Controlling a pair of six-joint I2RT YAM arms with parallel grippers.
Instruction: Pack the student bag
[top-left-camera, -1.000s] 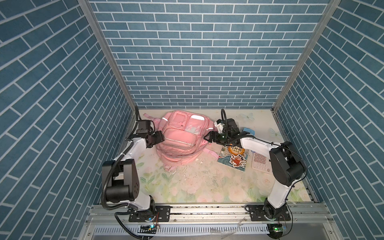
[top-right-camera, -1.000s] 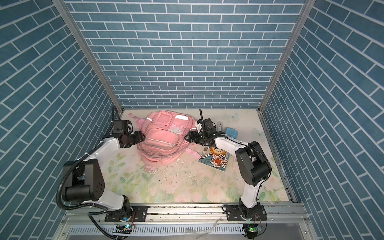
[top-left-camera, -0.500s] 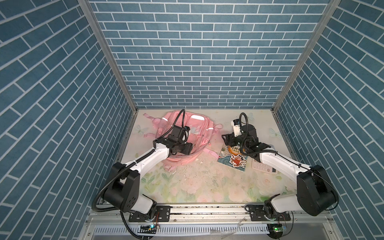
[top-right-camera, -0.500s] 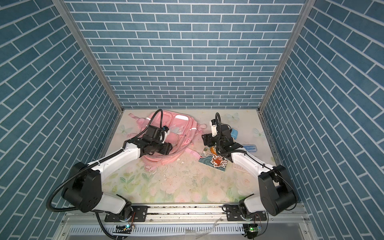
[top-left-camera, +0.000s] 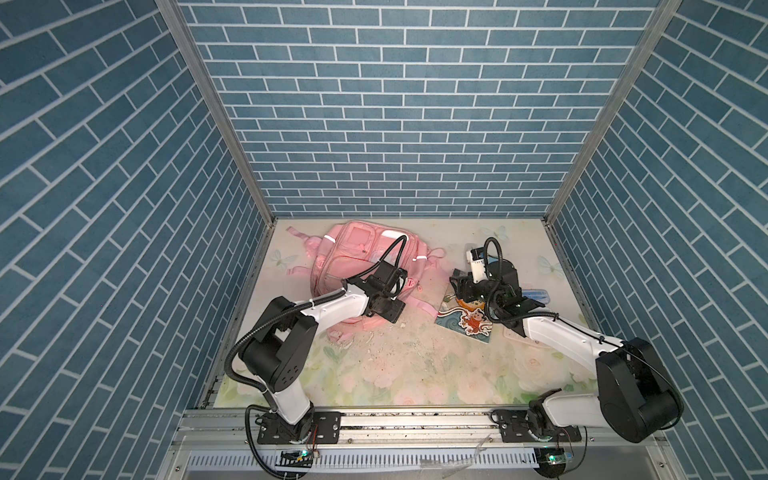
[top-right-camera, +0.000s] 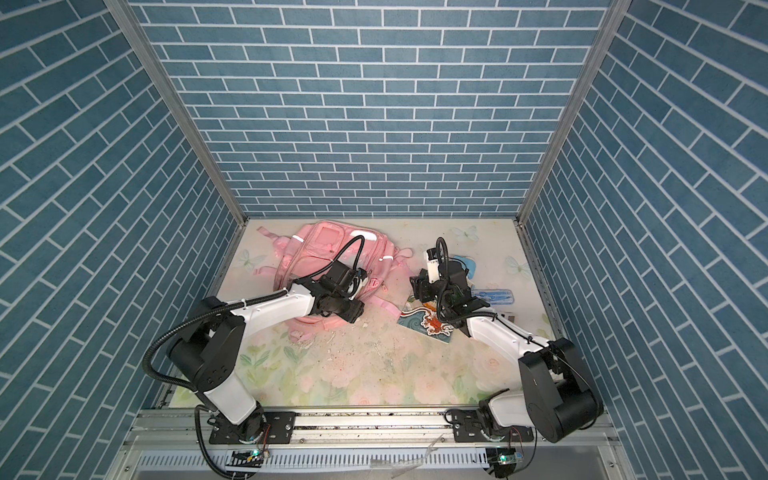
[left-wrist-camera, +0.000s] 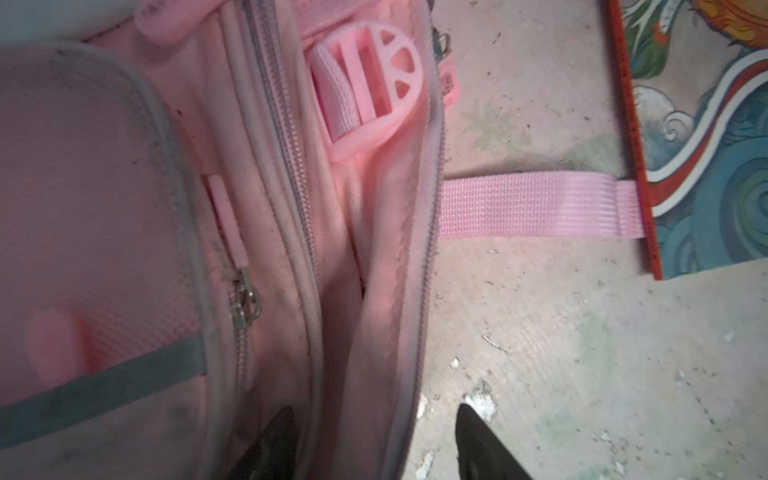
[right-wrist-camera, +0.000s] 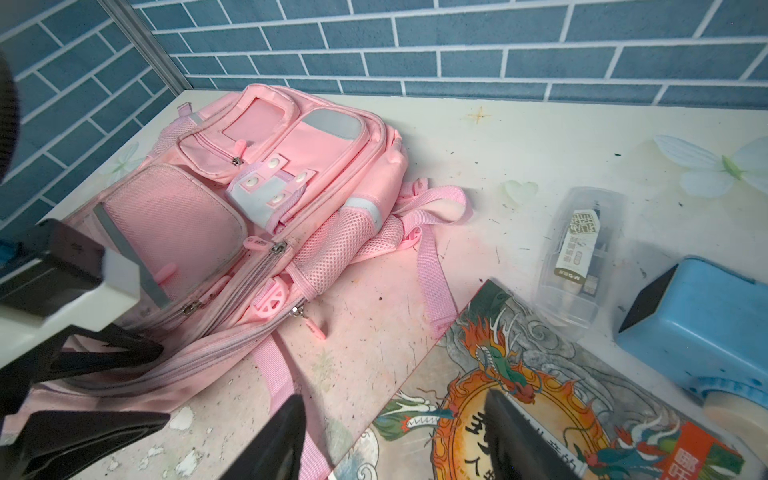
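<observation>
The student bag (top-left-camera: 353, 257) (top-right-camera: 328, 249) is a pink backpack lying front-up at the back left of the table. Its main zip gapes open along the near side (left-wrist-camera: 374, 270). My left gripper (top-left-camera: 390, 311) (top-right-camera: 354, 311) (left-wrist-camera: 374, 444) is open. One finger is over the bag and the other over the table, astride the open rim. A dragon-cover book (top-left-camera: 467, 326) (top-right-camera: 428, 328) (right-wrist-camera: 540, 395) lies flat to the right of the bag. My right gripper (top-left-camera: 459, 286) (top-right-camera: 417, 286) (right-wrist-camera: 399, 440) is open, low over the book's corner nearest the bag, holding nothing.
A pink strap (left-wrist-camera: 532, 212) runs from the bag to the book's edge. A clear plastic box (right-wrist-camera: 577, 257) and a blue case (right-wrist-camera: 706, 324) lie behind the book. A flat blue pouch (top-left-camera: 536, 296) sits by the right arm. Brick walls enclose three sides of the table.
The left arm swung from the bag's left side round to its near right edge. The right arm drew back from the bag to the book. Both sets of jaws have narrowed.
</observation>
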